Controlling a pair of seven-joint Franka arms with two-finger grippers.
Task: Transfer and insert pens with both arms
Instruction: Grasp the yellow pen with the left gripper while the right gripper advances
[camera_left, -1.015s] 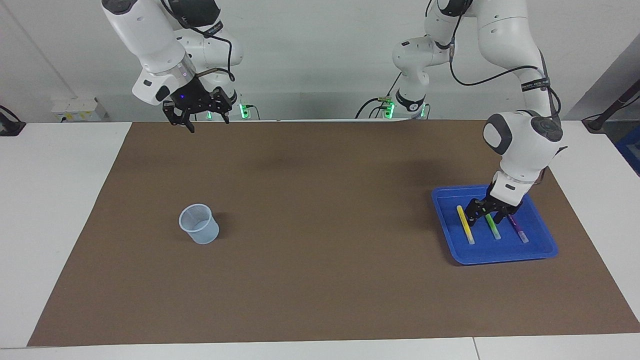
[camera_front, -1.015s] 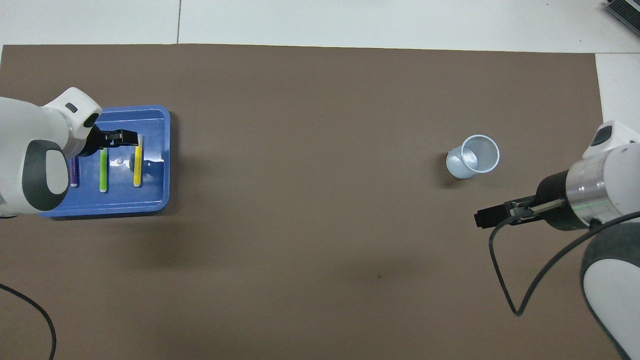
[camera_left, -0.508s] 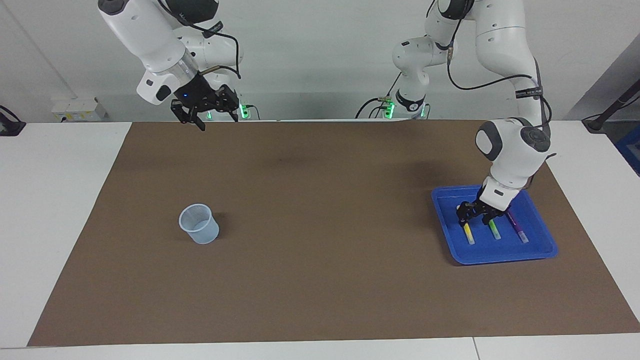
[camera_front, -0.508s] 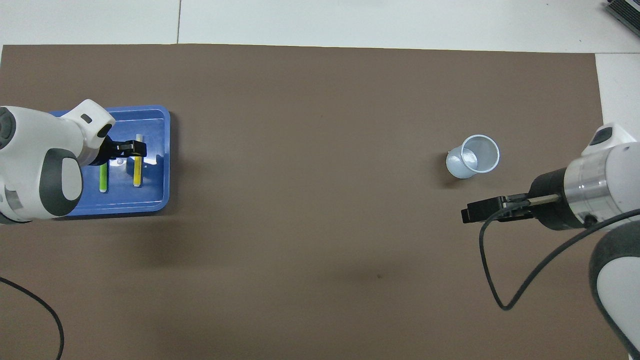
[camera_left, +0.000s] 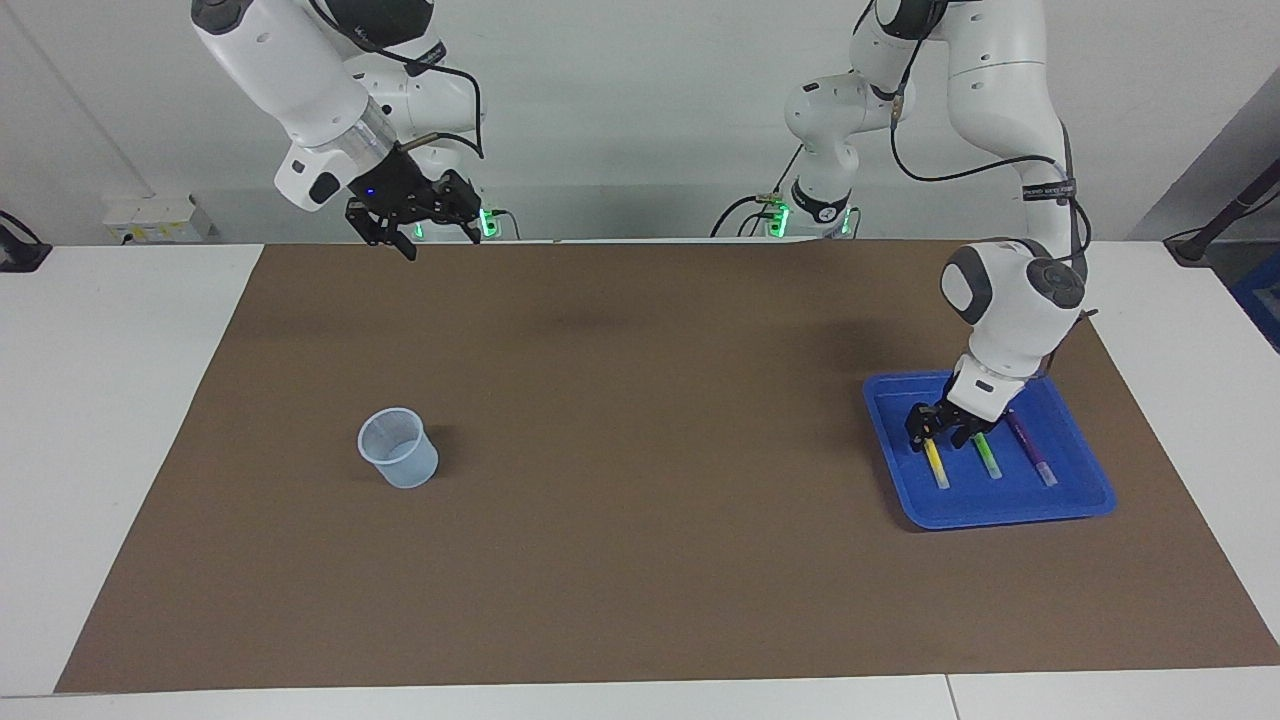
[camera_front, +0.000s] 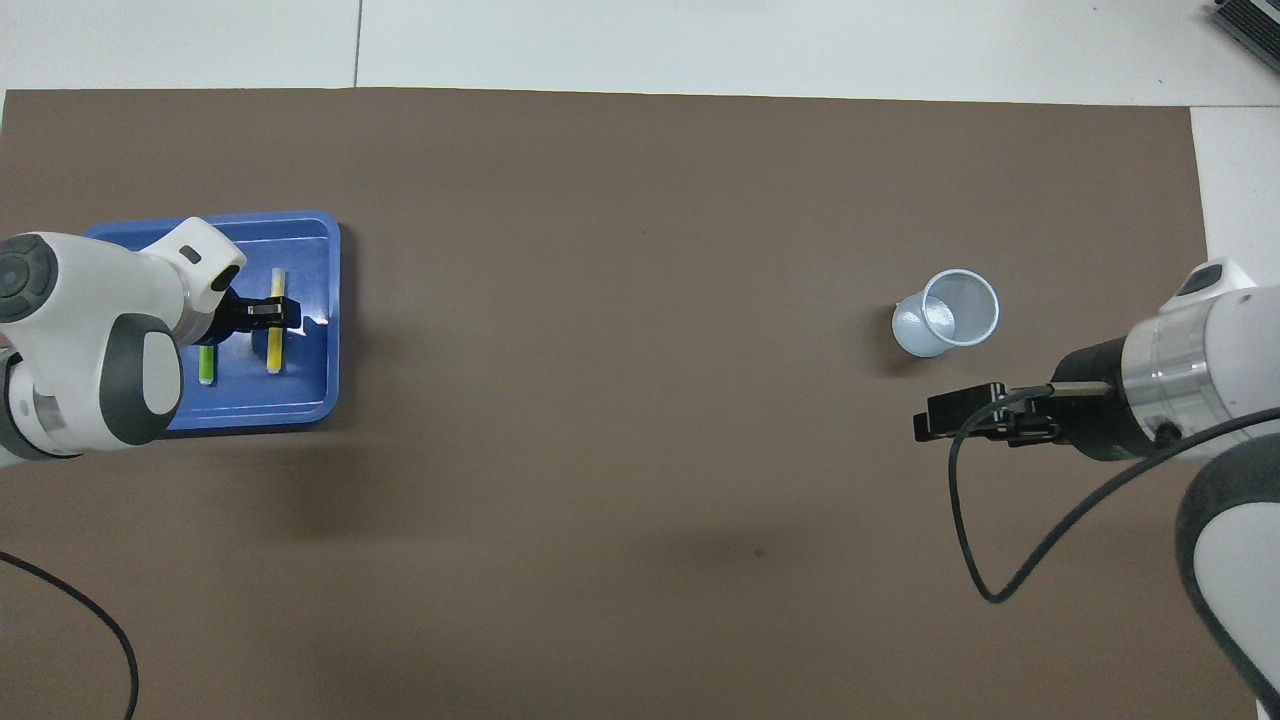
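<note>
The yellow pen (camera_left: 936, 464) lies in the blue tray (camera_left: 1080, 505) at the left arm's end of the worktop (camera_left: 640, 560), with the green pen (camera_left: 988, 458) beside it and the purple pen (camera_left: 1032, 450) beside that, all three lying flat and parallel, pale ends pointing away from the robots. The left claw (camera_left: 938, 428) is down in the tray over the yellow pen's middle, its fingers set either side of the barrel; whether they already pinch it I cannot tell.

The step in hand looks like the first pickup: no pen has left the tray. Next, as I judge it, the claw must close firmly on the yellow pen alone, clear of the green one just beside it, then lift straight up before carrying it toward the middle for a handover.

The pale cup (camera_left: 399, 447) stands upright toward the right arm's end, well apart from the tray. The right claw (camera_left: 418, 232) waits raised over the brown mat (camera_left: 640, 600), its fingers spread apart and holding nothing.

The facing view shows how low the left claw sits and all three pens. In the overhead view the left arm hides the purple pen (camera_front: 148, 340) almost wholly, yet that view shows the claw (camera_front: 275, 312) crossing the yellow pen (camera_front: 274, 350) partway along, and looks down into the cup (camera_front: 948, 318), where no pen shows.
</note>
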